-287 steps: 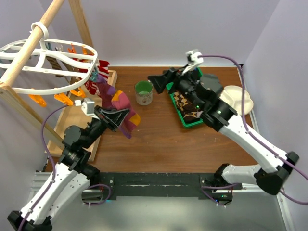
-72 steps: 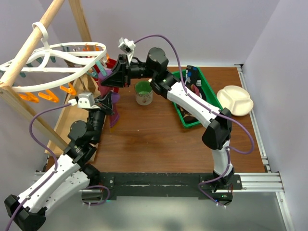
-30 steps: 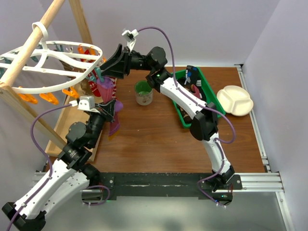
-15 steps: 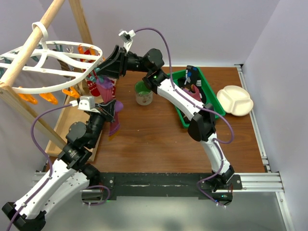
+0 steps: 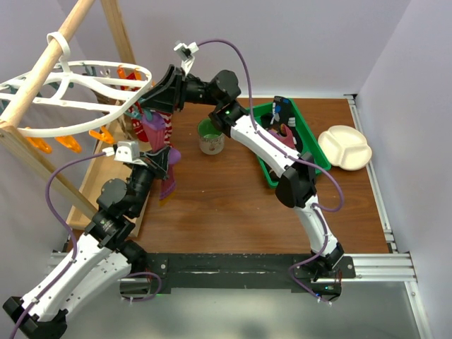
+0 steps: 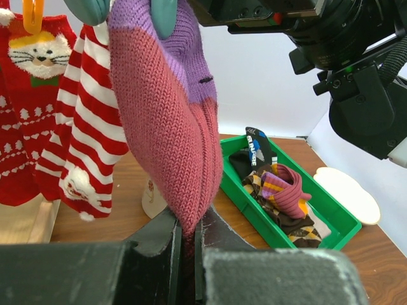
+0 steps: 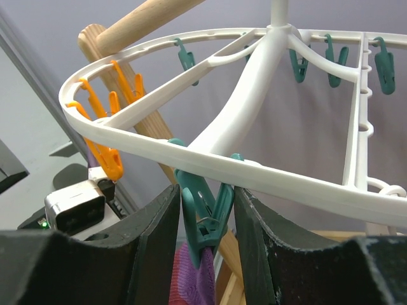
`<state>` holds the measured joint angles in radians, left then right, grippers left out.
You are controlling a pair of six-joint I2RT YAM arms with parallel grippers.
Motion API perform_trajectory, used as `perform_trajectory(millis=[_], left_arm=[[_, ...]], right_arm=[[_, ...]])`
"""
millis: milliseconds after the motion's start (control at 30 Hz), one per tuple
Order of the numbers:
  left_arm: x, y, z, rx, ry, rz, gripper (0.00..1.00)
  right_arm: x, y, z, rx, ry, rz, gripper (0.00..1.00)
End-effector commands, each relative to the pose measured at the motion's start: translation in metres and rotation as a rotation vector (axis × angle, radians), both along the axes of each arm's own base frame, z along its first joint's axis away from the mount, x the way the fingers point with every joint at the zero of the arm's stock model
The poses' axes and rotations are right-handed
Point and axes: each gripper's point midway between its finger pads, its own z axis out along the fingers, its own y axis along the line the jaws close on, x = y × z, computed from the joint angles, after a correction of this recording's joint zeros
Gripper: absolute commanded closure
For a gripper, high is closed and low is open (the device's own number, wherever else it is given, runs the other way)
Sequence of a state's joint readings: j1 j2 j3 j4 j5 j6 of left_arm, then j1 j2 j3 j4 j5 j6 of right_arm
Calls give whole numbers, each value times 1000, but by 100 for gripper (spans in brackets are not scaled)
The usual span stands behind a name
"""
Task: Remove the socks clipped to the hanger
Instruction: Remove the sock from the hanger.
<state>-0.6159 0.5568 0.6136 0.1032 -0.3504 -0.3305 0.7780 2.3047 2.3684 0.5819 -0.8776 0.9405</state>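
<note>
Nearest, the brown surface [image 5: 233, 205] is lying open along its near edge, and the left tool [image 6: 184, 238] is clamping tight on the middle of the pink-and-purple sock [image 6: 172, 127]. Farther back, at the far-left corner by the lilac wall [image 5: 282, 42], the right tool [image 7: 205, 190] is squeezing the teal clip [image 7: 197, 222] that is pinning this sock to the white hanger [image 7: 299, 185], fingers half parted.

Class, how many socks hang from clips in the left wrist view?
3: a red cat-face sock far left, a red-and-white striped sock beside it, and a pink-and-purple sock in front, centre. Others may hang out of frame.
</note>
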Motion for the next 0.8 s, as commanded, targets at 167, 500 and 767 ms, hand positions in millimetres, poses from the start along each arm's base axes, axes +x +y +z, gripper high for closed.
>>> perform_trajectory(millis=[167,500,767], left_arm=[[-2,0,16,-33,-39,-9,100],[-5,2,11,-25,-22,-11,100],[-9,1,-17,-31,71,-22,100]], right_arm=[[-14,-1,27,58,-46,-7,55],[-13,0,30,54,-50,-34,96],[-11,0,31,51,-56,-63,100]])
